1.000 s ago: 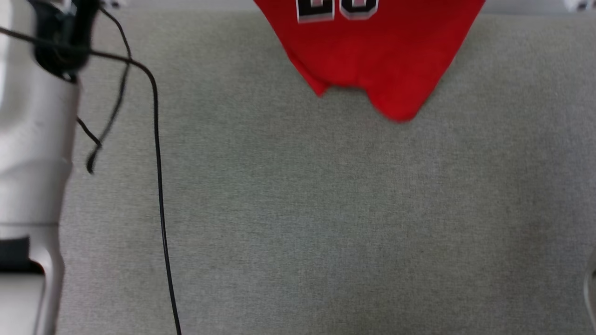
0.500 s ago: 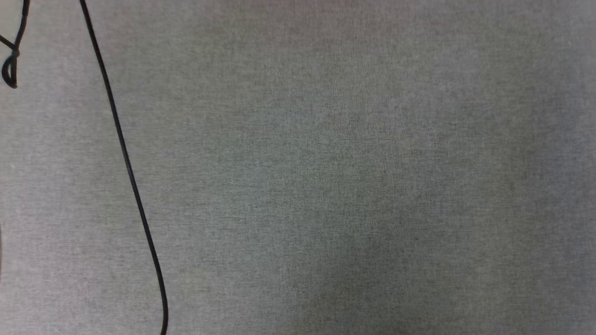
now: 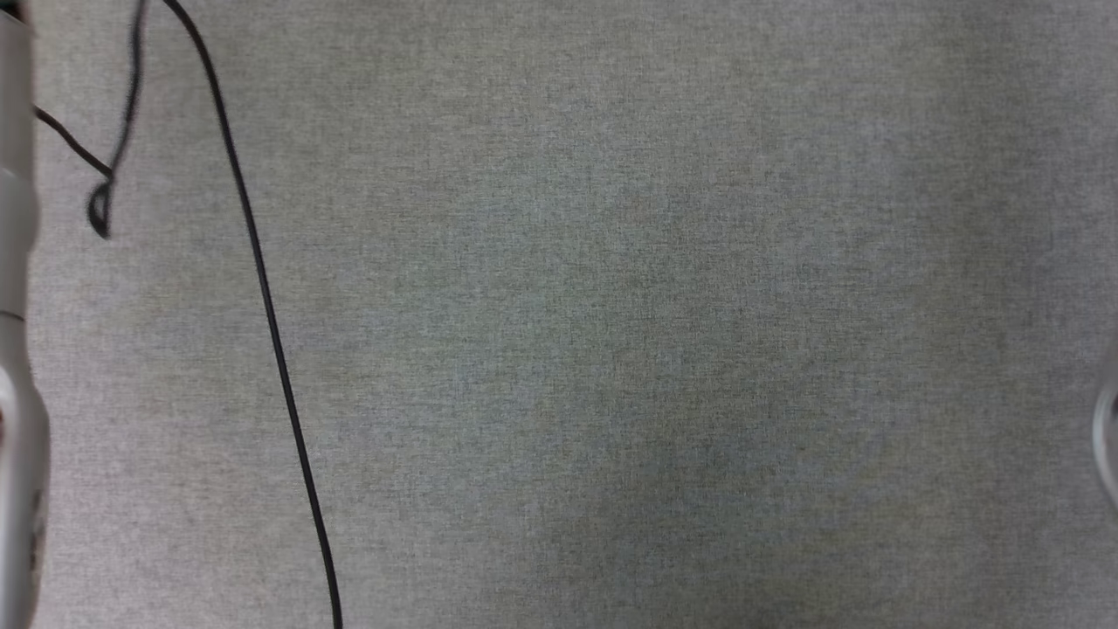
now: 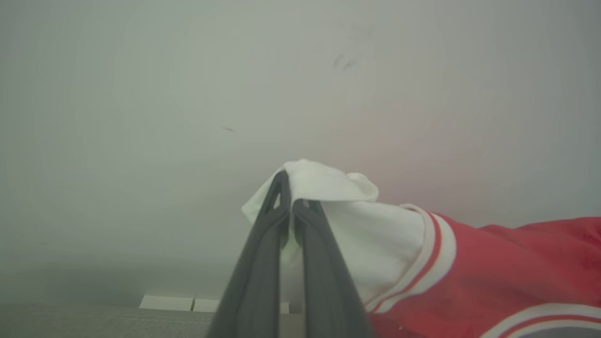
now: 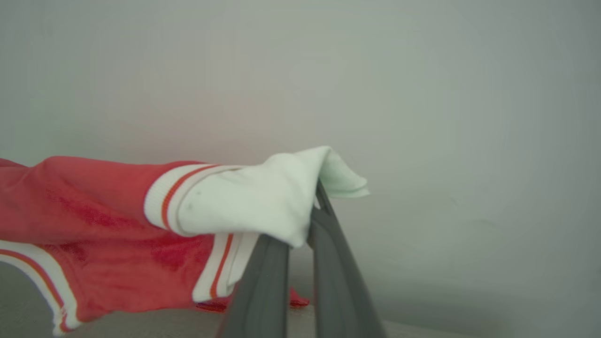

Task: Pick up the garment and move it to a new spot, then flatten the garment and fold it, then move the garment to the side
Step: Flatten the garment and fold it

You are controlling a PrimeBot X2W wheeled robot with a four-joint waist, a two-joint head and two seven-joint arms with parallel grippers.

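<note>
Left end effector [image 4: 288,192] clamps one white sleeve, right end effector [image 5: 310,211] pinches the other. The garment [image 4: 493,263] hangs between them, red body trailing toward four o'clock in the left wrist view. Looks like the carry step — next, lay it flat on the bench [image 3: 611,349].

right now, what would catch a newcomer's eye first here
The red garment stands out: the left gripper is shut on one white sleeve in the left wrist view, the right gripper on the other. In the head view, a black cable crosses grey fabric.
</note>
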